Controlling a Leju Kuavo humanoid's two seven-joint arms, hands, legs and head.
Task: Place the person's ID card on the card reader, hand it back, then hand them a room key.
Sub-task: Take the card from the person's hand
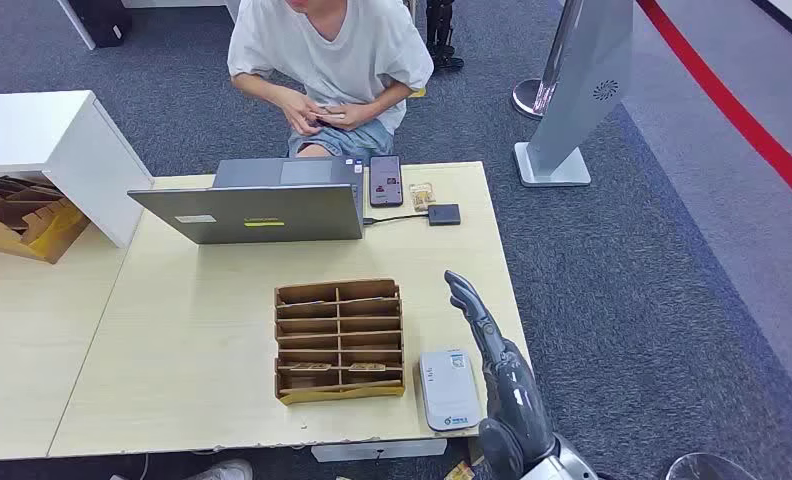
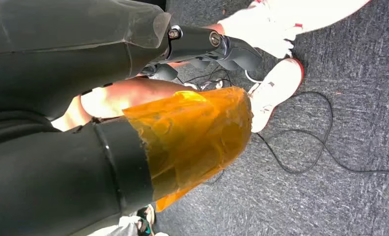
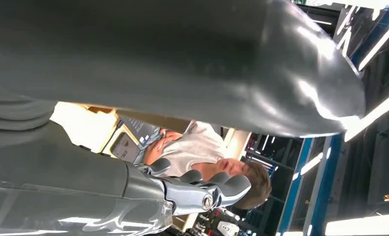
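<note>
Opening step, as judged: right robot hand (image 1: 492, 345) raised, fingers extended, empty, beside the white card reader (image 1: 448, 389); the seated person (image 1: 330, 60) holds a small item; next move requires receiving the ID card; left robot hand state cannot be told

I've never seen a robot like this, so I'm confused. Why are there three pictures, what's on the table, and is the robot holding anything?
The robot wears three cameras. One sits up high and looks down at the wooden table. There you see its right hand, raised with fingers stretched out, holding nothing. Beside it lies a white card reader. There is also a cardboard organizer, a grey laptop, and a phone. A person sits across the table, hands together, fiddling with something small. The other two cameras sit on the wrists, so their pictures look sideways. The left wrist one shows the left hand hanging above the carpet, fingers curled in.
</note>
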